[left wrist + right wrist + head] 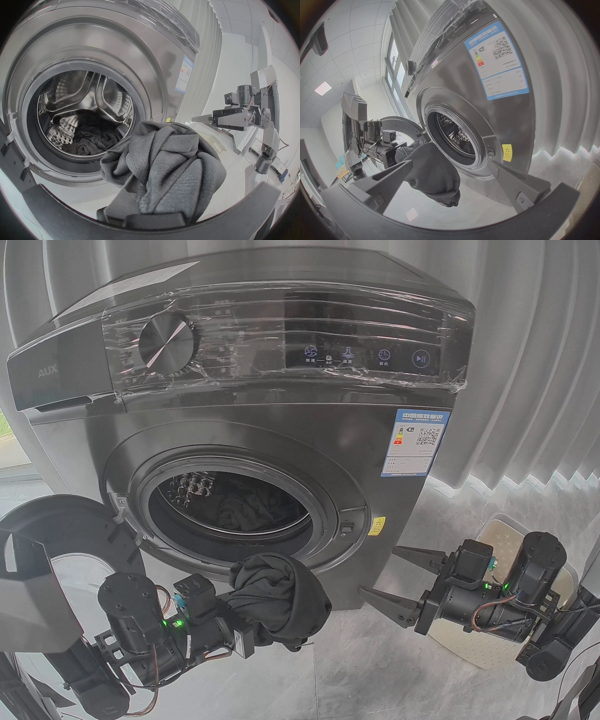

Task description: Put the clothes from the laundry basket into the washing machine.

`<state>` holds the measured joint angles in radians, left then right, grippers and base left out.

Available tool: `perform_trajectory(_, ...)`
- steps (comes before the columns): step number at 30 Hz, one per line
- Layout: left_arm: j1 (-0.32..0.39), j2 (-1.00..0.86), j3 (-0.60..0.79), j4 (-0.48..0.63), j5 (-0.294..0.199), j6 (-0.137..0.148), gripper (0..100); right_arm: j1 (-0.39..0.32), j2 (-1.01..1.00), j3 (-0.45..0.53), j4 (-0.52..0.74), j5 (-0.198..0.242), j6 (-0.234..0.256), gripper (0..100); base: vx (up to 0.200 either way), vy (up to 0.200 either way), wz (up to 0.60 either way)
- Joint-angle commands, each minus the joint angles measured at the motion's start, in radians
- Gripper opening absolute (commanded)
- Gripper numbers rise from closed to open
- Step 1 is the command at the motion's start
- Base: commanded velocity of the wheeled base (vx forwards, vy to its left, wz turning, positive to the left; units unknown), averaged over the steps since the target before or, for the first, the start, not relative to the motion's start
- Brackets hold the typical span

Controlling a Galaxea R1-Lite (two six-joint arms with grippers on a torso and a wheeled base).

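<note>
- Clothes: one dark grey garment [281, 599] is bunched up in my left gripper [253, 622], low in the centre of the head view. It hangs just in front of and below the lower rim of the drum opening, outside the machine.
- My left gripper is clenched on that garment. The cloth drapes over the fingers and hides their tips.
- More dark clothes [247, 510] lie in a heap at the bottom of the drum [187, 487], in the middle of the frame.
- The washing machine [250, 421] fills the upper and middle part of the head view. Its round door [56, 540] stands swung open at the left edge, just behind my left arm.
- My right gripper [379, 571] sits at the lower right with its two fingers spread wide and nothing between them. It points toward the machine's lower right front corner, near it but apart from it.
- The laundry basket [478, 646], pale and perforated, rests on the grey tiled floor [369, 671] at the lower right, partly covered by my right arm.
- A blue label [415, 441] and a small yellow sticker [376, 525] are on the machine's front, right of the opening.
- A pale pleated curtain [537, 365] hangs along the right side.
</note>
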<state>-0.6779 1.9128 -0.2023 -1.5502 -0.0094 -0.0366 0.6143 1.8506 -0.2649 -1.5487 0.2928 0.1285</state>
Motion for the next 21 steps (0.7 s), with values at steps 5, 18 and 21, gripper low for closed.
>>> perform_trajectory(5,-0.002,0.012,0.001,-0.001,0.0,0.0,0,-0.001,0.009,0.001,-0.001,0.002,0.0,100,0.0,0.0,0.0)
perform_trajectory(18,-0.002,0.022,0.0,-0.001,0.0,0.0,0,-0.004,0.009,0.003,-0.001,0.002,-0.001,100,0.0,0.123,0.0)
perform_trajectory(21,0.0,0.017,0.0,-0.001,0.0,0.0,0,-0.004,0.009,0.001,-0.001,0.002,-0.001,100,0.0,0.067,0.0)
